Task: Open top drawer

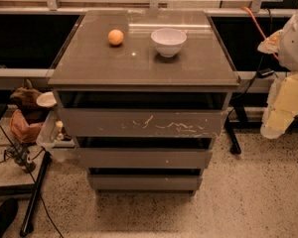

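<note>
Camera view: cabinet [144,63] at centre, three drawer fronts stacked. Top drawer [104,123] just under the tabletop, pale scratches right of centre, dark gap above, contents hidden. On top, white bowl [169,41], only its white inside showing, and orange [115,37] apart to its left. Gripper [274,129] low at the right edge, well apart from the drawer; open or closed, cannot tell. Clear bin [49,135] beside the cabinet's left, holding small items.

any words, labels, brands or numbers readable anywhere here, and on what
No readable text anywhere.
Top drawer: only pale scratches, no letters.
White bowl, orange, cabinet top: unmarked.
Gripper, to the right of the cabinet, apart from the drawer: no label visible.
</note>
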Tool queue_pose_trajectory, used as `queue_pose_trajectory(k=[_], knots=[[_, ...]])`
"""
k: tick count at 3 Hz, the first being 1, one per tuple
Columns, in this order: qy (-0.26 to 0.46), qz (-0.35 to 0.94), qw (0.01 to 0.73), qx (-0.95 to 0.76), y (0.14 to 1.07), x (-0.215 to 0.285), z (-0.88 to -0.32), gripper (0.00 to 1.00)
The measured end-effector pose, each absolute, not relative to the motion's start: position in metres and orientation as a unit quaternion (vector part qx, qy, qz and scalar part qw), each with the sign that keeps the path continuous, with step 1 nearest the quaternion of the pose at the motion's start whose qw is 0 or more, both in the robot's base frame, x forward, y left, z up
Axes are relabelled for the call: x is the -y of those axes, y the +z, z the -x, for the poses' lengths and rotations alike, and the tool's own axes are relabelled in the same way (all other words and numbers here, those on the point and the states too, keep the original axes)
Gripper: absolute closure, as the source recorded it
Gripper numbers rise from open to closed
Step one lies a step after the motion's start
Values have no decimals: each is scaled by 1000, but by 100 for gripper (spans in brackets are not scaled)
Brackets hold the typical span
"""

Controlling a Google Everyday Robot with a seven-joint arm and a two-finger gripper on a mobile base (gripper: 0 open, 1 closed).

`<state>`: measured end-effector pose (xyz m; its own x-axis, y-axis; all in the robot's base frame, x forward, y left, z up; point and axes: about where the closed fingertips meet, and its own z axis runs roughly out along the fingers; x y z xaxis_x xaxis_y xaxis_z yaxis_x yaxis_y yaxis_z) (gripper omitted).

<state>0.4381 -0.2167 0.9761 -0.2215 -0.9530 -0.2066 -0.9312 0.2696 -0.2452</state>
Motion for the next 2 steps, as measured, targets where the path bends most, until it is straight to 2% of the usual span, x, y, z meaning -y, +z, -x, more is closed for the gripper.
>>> queue_pose_trajectory(k=[1, 2], knots=[[-34, 603, 159, -781, 976, 217, -438, 0], [-16, 610, 190, -769, 963, 216, -445, 0]])
